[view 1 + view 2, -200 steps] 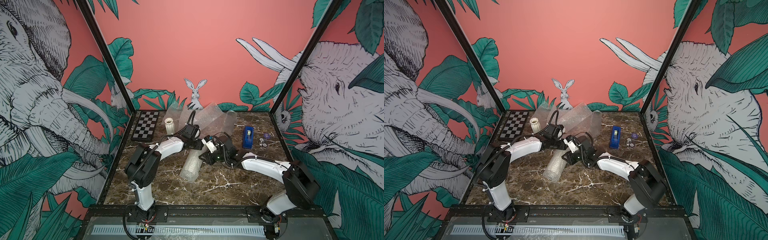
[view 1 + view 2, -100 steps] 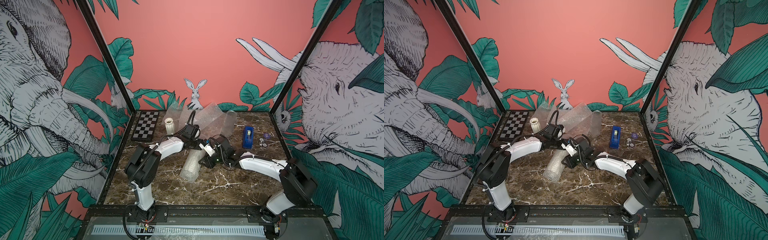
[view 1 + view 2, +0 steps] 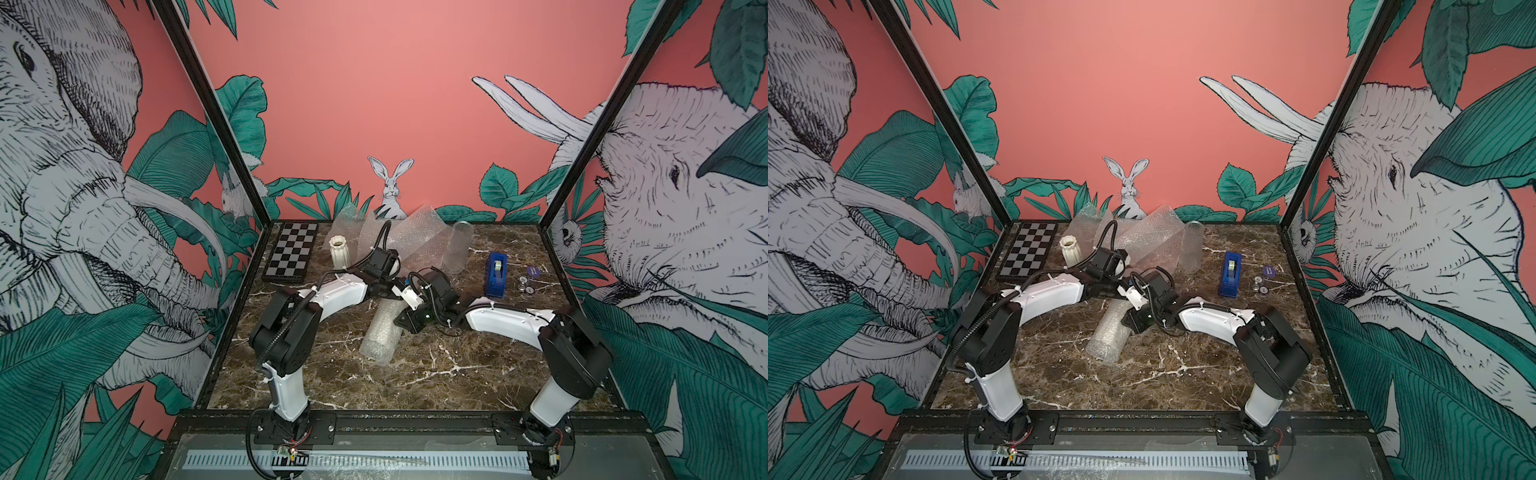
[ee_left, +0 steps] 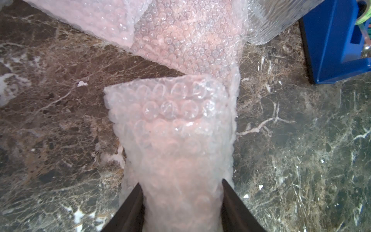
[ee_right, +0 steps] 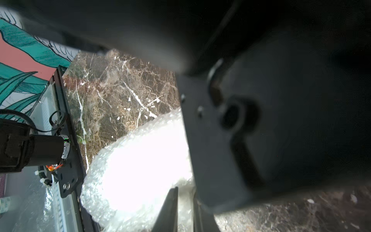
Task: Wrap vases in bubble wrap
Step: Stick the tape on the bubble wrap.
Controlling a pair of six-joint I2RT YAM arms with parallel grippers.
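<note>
A vase rolled in bubble wrap [image 3: 381, 332] [image 3: 1106, 336] lies on the marble table [image 3: 436, 374], pointing away from the front edge. My left gripper [image 4: 181, 192] [image 3: 394, 287] is shut across the roll's far end; the wrap [image 4: 172, 124] sticks out past its fingers. My right gripper [image 5: 185, 206] [image 3: 406, 319] sits against the roll's right side, its jaws nearly together with a fold of wrap [image 5: 140, 160] pinched between them. A white ribbed vase [image 3: 340, 251] and a clear glass vase [image 3: 457, 247] stand at the back. Loose bubble wrap sheets [image 3: 411, 237] lean between them.
A chequered board [image 3: 291, 253] lies at the back left. To the right of the glass vase stands a blue tape dispenser [image 3: 496, 274], with small round pieces [image 3: 525, 286] beside it. The left gripper's body [image 5: 261, 120] fills much of the right wrist view.
My right gripper has moved left and down onto the roll's side, and its jaws have narrowed onto the wrap. The left gripper and the roll have stayed in place.
</note>
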